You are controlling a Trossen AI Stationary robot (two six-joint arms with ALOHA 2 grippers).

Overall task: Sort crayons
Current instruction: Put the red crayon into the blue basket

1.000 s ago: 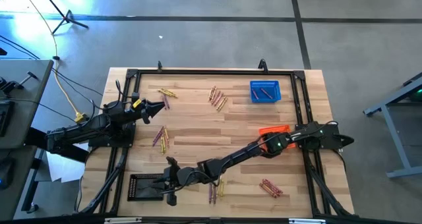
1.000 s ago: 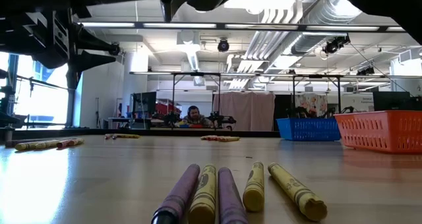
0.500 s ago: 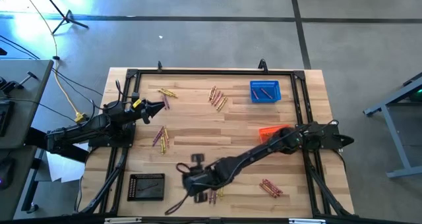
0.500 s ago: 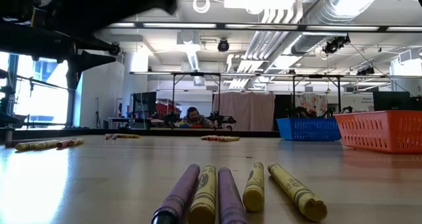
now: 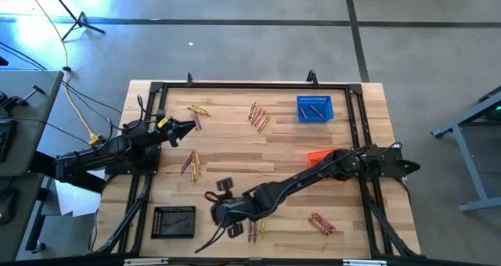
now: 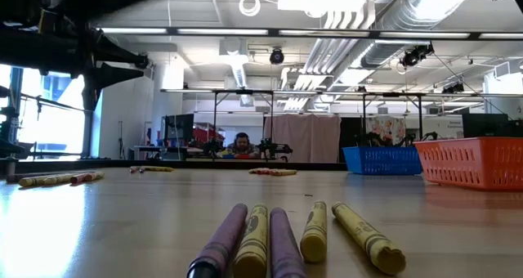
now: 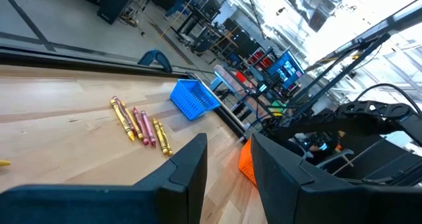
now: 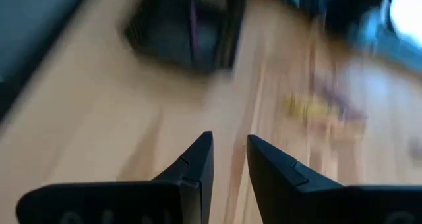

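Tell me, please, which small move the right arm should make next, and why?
Probably lower the right gripper onto the crayon cluster near the front edge. Its jaws stand apart with nothing between them, it hangs close beside that cluster, and the black basket it is next to already holds a purple crayon. The left gripper waits at the table's left side.

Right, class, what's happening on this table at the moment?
A two-armed robot is sorting crayons into baskets. The right gripper is stretched across the near side, between the black basket and a small cluster of crayons; its fingers are apart and hold nothing. The left gripper waits at the left edge, open and empty. The blue basket holds a couple of crayons, and several groups still lie loose on the table.
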